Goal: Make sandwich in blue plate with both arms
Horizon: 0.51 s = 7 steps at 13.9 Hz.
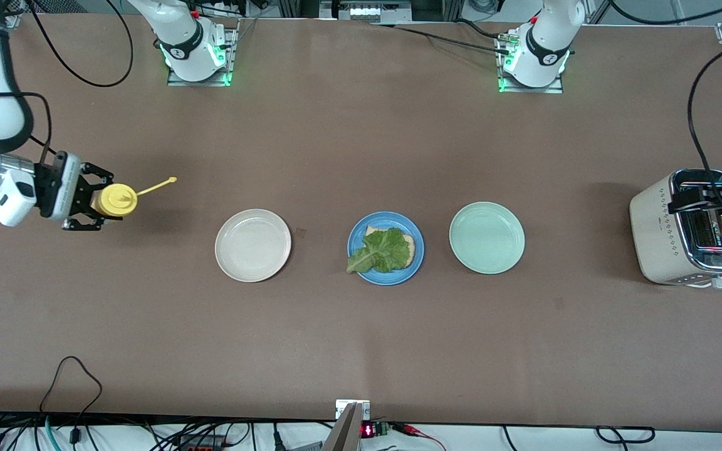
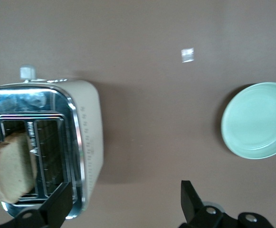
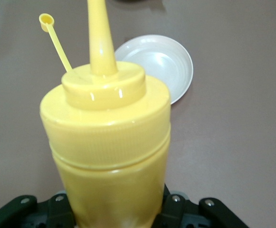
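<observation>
No readable writing shows on yellow bottle (image 3: 107, 142) or toaster (image 1: 680, 232).

Table (image 1: 361, 144): matte brown, plain.
Blue plate (image 1: 356, 250): medium blue, unpatterned.
Lettuce leaf (image 1: 383, 252): green, paler veins, ruffled.
Bread slice (image 1: 406, 245) under the leaf: tan.
Pale green plate (image 1: 487, 237): mint green, plain.
Beige-white plate (image 1: 252, 245): off-white, plain.
Squeeze bottle (image 1: 116, 200): yellow throughout, with a ribbed band below the cap and a yellow tethered cap (image 3: 46, 19).
Toaster (image 1: 662, 238): cream body with rows of small dark dots, polished chrome top.
Toast (image 2: 9, 166) in the toaster slot: light tan, darker crust.
Right gripper (image 1: 88, 205) and left gripper (image 2: 123, 204): black fingers.
Arms: white with black bands; bases lit green.
</observation>
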{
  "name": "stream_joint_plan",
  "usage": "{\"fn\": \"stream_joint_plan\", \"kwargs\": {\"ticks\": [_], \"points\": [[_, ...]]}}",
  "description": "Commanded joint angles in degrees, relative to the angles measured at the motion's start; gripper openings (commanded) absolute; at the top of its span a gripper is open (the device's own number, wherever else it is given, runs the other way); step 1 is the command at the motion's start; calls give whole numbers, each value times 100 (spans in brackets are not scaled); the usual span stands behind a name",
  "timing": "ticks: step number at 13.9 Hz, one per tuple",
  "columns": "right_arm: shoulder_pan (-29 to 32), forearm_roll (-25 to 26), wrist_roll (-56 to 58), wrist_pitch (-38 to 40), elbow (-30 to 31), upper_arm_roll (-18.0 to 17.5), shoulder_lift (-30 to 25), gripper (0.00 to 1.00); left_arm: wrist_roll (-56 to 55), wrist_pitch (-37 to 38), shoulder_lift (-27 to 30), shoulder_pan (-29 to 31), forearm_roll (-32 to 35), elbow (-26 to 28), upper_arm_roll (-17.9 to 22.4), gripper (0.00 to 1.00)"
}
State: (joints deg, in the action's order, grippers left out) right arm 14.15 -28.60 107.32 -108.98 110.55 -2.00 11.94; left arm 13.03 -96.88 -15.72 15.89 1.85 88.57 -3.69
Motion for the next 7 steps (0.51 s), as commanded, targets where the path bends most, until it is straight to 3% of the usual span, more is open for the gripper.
{"fn": "stream_joint_plan", "kwargs": {"ticks": [1,3,7], "points": [[604,-531,805,350,63,-169,115,0,618,-5,-204,160,401,-244,-45,100],[1000,-882,1438,701,46,-178,378,0,1033,-426,-221,430,736,-235,-45,100],[1791,-1191,2379,1308,19,-178,958,0,1640,-507,-397,906,702,-243,-53,100]]}}
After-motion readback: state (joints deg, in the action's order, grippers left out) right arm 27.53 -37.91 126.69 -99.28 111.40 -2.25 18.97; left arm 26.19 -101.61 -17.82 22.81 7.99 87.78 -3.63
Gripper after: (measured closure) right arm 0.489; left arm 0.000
